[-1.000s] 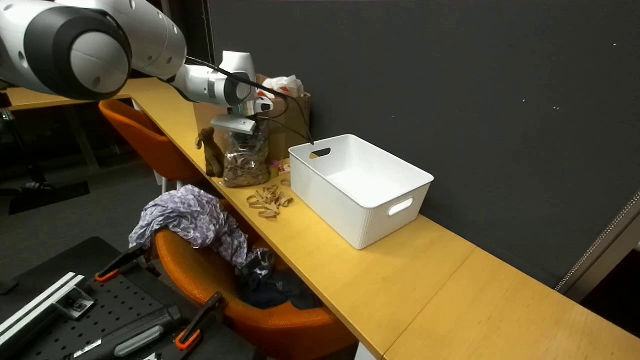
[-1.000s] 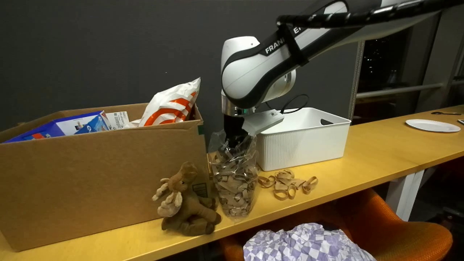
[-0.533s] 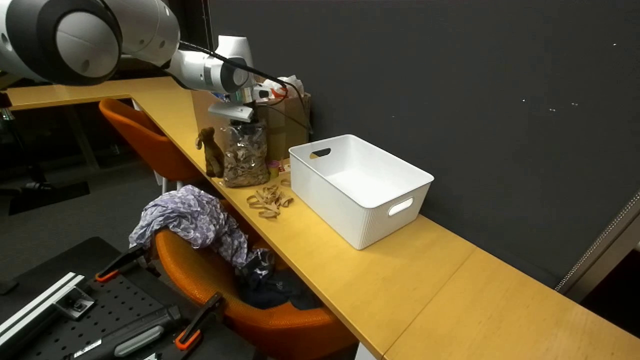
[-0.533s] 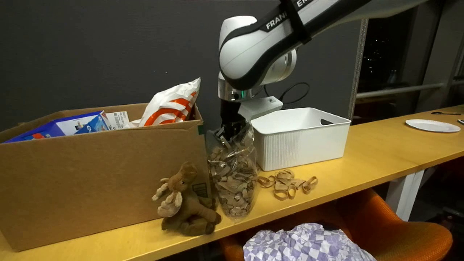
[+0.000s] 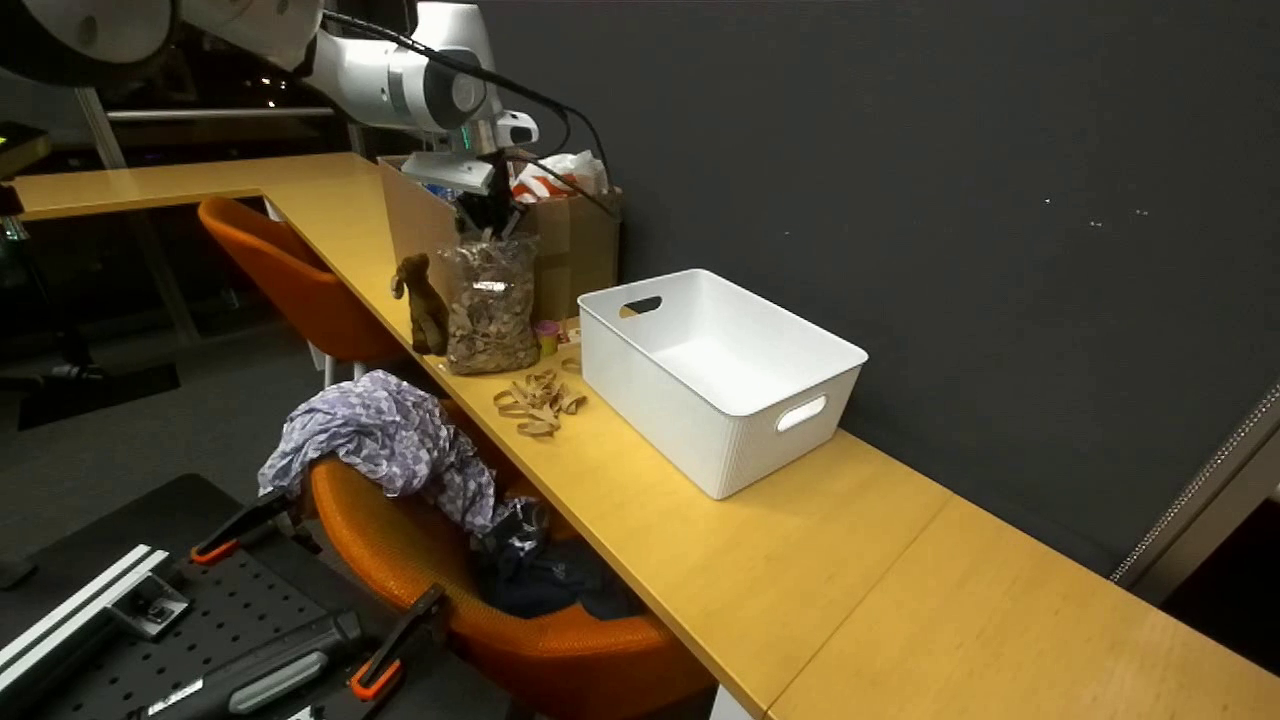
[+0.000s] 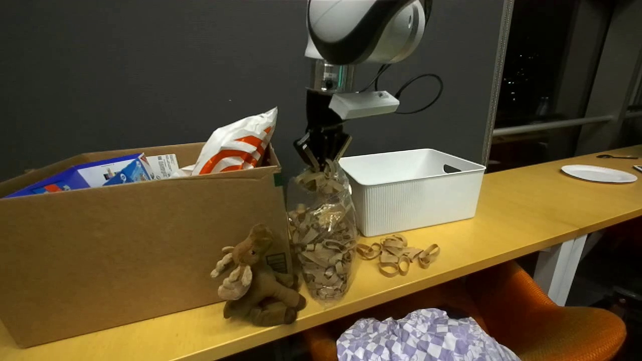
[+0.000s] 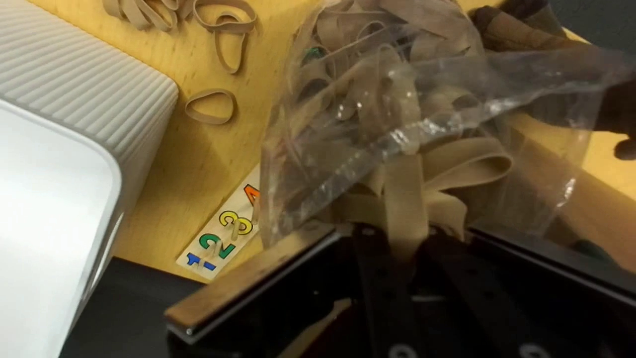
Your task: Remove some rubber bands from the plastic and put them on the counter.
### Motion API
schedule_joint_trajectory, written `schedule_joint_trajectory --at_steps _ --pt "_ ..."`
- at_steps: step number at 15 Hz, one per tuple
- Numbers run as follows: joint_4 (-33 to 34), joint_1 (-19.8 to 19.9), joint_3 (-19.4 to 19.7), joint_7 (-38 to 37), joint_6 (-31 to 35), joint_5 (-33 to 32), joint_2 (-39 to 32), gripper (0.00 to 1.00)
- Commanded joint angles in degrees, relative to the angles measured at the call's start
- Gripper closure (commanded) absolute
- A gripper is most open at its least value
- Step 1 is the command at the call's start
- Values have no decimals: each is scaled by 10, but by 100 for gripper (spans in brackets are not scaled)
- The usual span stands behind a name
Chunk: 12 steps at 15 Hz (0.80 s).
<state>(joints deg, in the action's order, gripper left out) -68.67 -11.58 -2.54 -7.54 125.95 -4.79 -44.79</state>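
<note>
Gripper (image 6: 323, 164) drawn narrow, pinching a small bunch of tan rubber bands (image 6: 312, 180) at the mouth of the clear plastic bag (image 6: 325, 255). A second ago its fingers were sunk inside the bag; now they are above it, so the removal looks nearly done, though whether the lowest held bands are free cannot be told. The bag stands upright, with many more bands inside. To its right in an exterior view, the loose pile (image 6: 392, 254) on the counter (image 6: 526, 213), near the white bin (image 6: 421, 203), is unchanged.
</note>
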Motion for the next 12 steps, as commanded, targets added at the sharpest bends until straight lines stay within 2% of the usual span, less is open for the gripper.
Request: schedule_joint_trajectory --at_steps 1,8,12 --pt "-76 -2 12 -31 4 -1 77 98" --pt "-195 5 25 -64 39 -11 191 98" --pt "-274 25 37 -88 55 -10 250 98"
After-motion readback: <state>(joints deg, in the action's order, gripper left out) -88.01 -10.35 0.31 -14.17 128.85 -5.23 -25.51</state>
